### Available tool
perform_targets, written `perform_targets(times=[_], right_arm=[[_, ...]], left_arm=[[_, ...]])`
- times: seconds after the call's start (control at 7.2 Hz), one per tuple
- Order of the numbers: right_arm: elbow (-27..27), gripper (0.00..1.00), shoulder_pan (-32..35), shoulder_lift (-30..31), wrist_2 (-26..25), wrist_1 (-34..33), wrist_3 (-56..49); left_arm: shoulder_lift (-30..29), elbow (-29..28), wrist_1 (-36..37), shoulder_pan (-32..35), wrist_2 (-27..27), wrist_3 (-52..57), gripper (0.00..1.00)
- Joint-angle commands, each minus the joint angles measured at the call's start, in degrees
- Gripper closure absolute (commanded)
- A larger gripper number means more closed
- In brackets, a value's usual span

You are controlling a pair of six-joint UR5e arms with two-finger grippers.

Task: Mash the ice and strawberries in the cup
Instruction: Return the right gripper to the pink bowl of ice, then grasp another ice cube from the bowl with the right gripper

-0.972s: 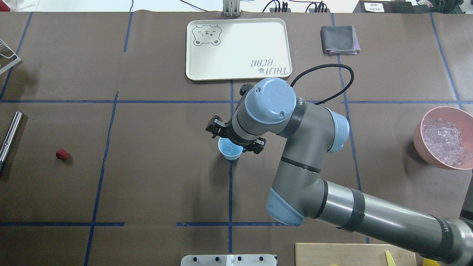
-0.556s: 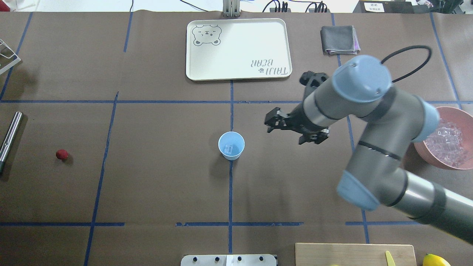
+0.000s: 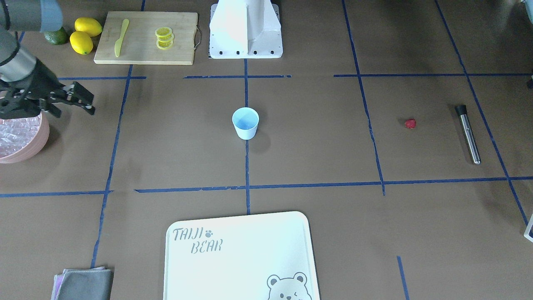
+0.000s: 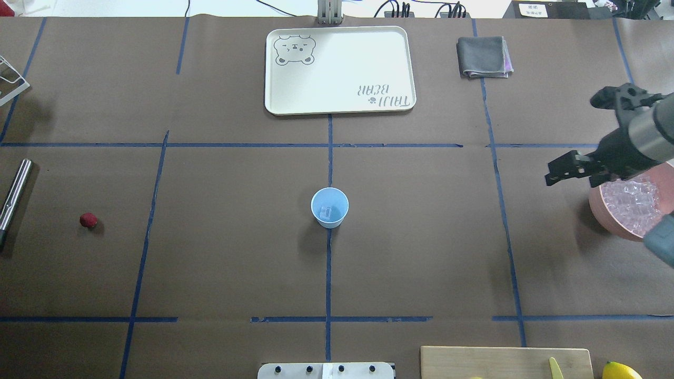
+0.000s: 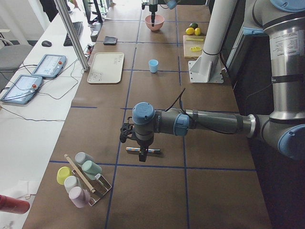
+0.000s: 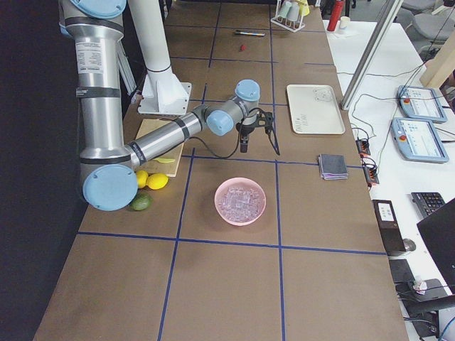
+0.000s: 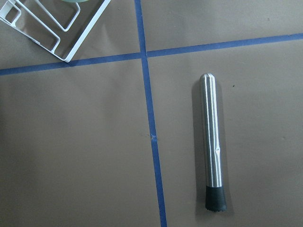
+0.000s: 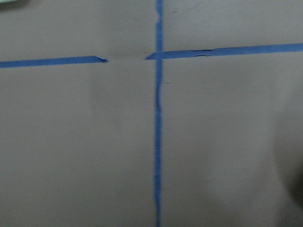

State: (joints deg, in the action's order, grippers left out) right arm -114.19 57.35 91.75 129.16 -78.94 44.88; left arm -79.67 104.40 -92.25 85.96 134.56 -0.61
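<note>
The cup (image 4: 329,207) stands mid-table, strawberry (image 4: 88,220) well apart.

The one legible text stands on the cream tray (image 3: 250,258): "TAIJI BEAR", in grey outlined capitals on two lines, with a small paw print after "TAIJI". In the front-facing view it reads upright in the tray's corner, and in the overhead view it is upside down. A drawn bear face (image 3: 287,287), one eye winking, fills the diagonally opposite corner. The tray lies well apart from the right end effector (image 4: 579,176), to the robot's left of it and farther out from the base. Beyond that end effector, past the far edge of the counter (image 4: 210,237), a white label (image 4: 532,9) bears dark print too small to read.
</note>
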Motion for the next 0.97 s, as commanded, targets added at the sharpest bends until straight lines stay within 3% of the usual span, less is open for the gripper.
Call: perform_targets(times=[0.0, 0.28, 0.83], right_arm=[[2.03, 0.01, 5.39, 5.44, -0.05, 0.01, -9.43], [8.08, 0.01, 9.26, 5.73, -0.31, 0.02, -13.67], [11.53, 0.01, 9.19, 3.70, -0.40, 0.10, -12.28]], left_arm=[[0.04, 0.01, -0.04, 0.00, 0.00, 0.00, 0.00], [0.04, 0.01, -0.04, 0.00, 0.00, 0.00, 0.00], [0.04, 0.54, 0.05, 0.00, 0.00, -0.09, 0.00]])
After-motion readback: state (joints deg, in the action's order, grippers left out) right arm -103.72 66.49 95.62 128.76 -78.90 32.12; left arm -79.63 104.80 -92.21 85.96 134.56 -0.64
